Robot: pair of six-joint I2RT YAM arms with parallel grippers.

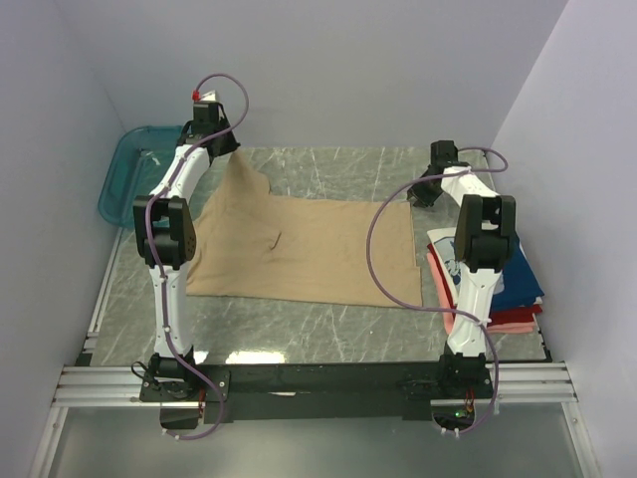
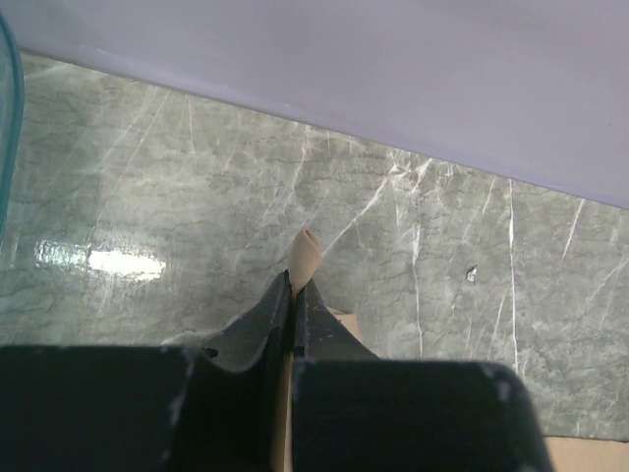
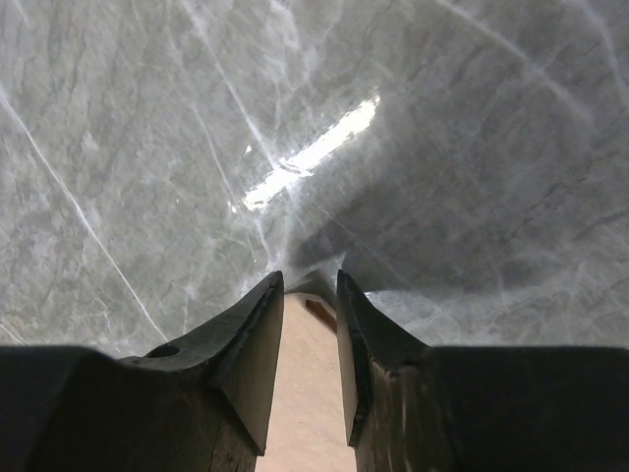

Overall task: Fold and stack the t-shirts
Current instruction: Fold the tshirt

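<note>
The tan t-shirt (image 1: 299,249) lies spread across the middle of the table. My left gripper (image 1: 231,147) is shut on its far left corner and holds that corner lifted above the table. In the left wrist view a tip of tan cloth (image 2: 307,252) sticks out past the shut gripper (image 2: 293,285). My right gripper (image 1: 418,194) is at the shirt's far right corner. In the right wrist view the gripper (image 3: 310,287) is open, its jaws a little apart astride the tan cloth (image 3: 313,383). A stack of folded navy, red and pink shirts (image 1: 518,289) lies at the right.
A teal plastic basket (image 1: 129,169) stands at the far left, on the table's corner; its rim shows in the left wrist view (image 2: 8,118). Walls close in behind and on both sides. The right arm stands over the folded stack.
</note>
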